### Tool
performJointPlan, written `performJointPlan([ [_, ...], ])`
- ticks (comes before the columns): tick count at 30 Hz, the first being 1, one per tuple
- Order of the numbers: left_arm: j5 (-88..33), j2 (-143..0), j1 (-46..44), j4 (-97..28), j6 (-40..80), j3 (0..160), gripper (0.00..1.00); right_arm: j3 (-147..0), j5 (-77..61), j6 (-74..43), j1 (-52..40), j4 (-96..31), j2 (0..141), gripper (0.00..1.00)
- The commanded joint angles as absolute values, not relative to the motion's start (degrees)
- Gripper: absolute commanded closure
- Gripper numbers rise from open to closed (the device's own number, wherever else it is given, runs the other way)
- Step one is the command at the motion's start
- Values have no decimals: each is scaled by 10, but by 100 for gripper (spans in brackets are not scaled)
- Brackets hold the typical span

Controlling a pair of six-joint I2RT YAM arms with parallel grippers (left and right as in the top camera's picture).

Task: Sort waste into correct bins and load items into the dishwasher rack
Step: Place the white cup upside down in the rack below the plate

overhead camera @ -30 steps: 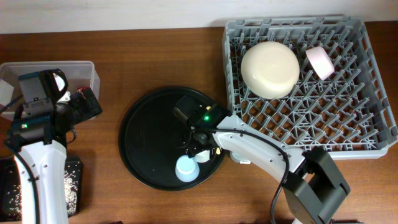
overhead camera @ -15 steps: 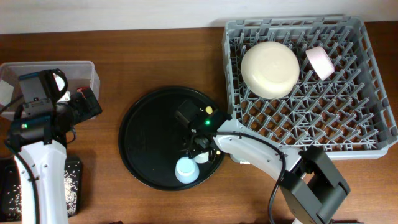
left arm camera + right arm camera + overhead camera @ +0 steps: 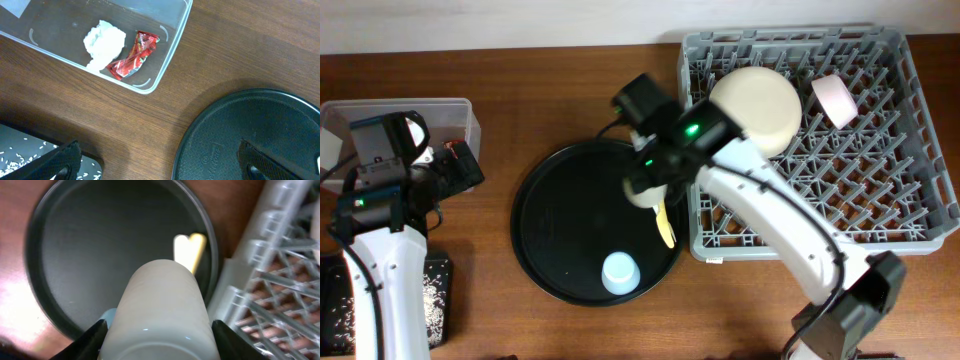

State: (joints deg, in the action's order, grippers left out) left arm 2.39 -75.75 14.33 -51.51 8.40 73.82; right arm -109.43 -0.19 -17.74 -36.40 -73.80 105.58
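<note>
My right gripper (image 3: 162,341) is shut on the white cup (image 3: 642,193) and holds it above the right side of the round black tray, close to the dishwasher rack's (image 3: 692,60) left wall. Below it, pale cutlery (image 3: 665,222) and the light blue cup (image 3: 620,272) rest on that tray. The cream bowl (image 3: 754,110) and the pink bowl (image 3: 835,100) sit in the rack. The clear tub (image 3: 170,47) holds the paper wad (image 3: 104,42) and the red wrapper (image 3: 134,55). My left gripper (image 3: 161,165) hangs open over bare table between the black bin and the round tray.
The round black tray (image 3: 565,220) lies mid-table, touching the rack's lower left corner. The shallow black bin (image 3: 435,290) with rice grains sits at the front left, under my left arm. The clear tub (image 3: 455,108) stands at the back left.
My right gripper closed on the white cup, lifted it off the round tray and carried it back toward the rack. The cutlery beneath now shows. The left arm has not moved.
</note>
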Motion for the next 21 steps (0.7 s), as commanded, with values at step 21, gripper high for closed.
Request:
performJointPlan([
  [21, 24, -753, 144, -515, 81, 743, 1, -995, 6, -107, -85, -799, 1046, 60],
])
